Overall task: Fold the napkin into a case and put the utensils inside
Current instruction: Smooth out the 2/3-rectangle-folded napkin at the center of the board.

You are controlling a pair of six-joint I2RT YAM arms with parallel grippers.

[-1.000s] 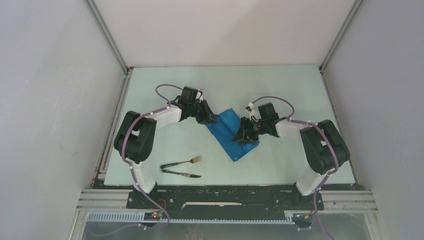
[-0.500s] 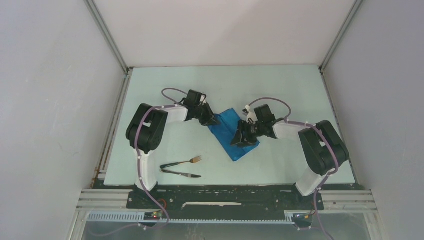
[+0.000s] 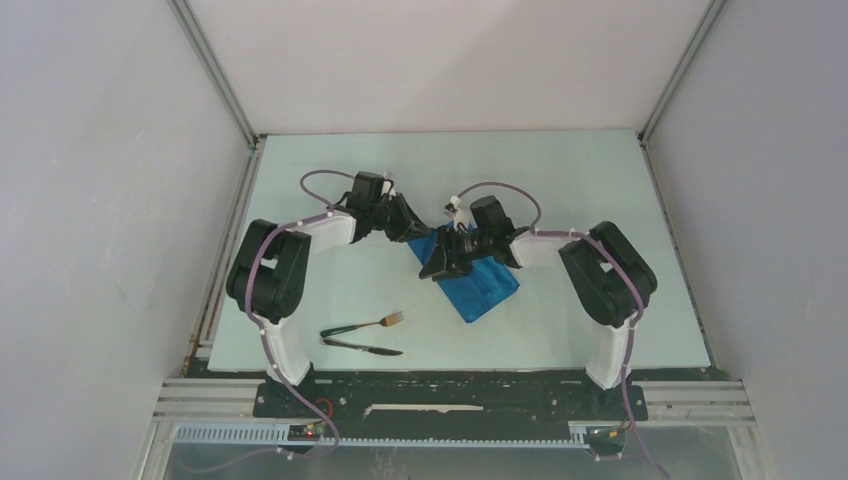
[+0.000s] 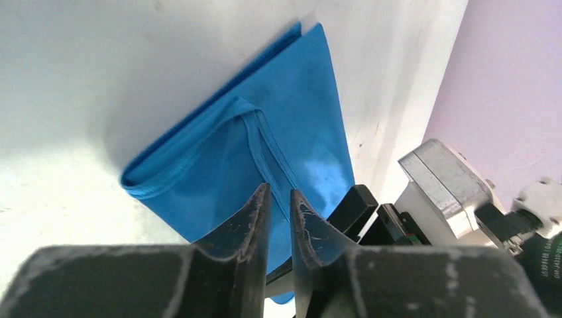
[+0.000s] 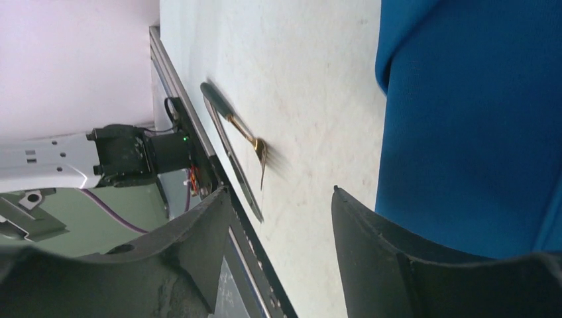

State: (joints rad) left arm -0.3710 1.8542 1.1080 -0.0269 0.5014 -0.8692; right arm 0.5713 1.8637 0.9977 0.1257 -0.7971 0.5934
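The blue napkin (image 3: pixel 486 285) lies folded into a slanted strip at mid-table, its hemmed flap on top in the left wrist view (image 4: pixel 265 132). My left gripper (image 3: pixel 418 235) hovers at the napkin's far left end; its jaws (image 4: pixel 280 190) stand a narrow slit apart, with cloth and part of my right gripper showing behind them. My right gripper (image 3: pixel 437 268) stands open at the napkin's left edge, with bare table between its fingers (image 5: pixel 280 191) and the cloth (image 5: pixel 477 119) beside one finger. The fork (image 3: pixel 366 324) and knife (image 3: pixel 364 347) lie together near the front left, also visible from the right wrist: fork (image 5: pixel 255 140), knife (image 5: pixel 233 165).
The pale table (image 3: pixel 560 180) is walled on three sides by white panels with metal corner posts (image 3: pixel 212 70). A black rail (image 3: pixel 450 395) with the arm bases runs along the near edge, close to the knife.
The right arm swung left across the napkin to its left edge. The left gripper dipped to the napkin's corner, then drew back a little, and its jaws parted slightly.
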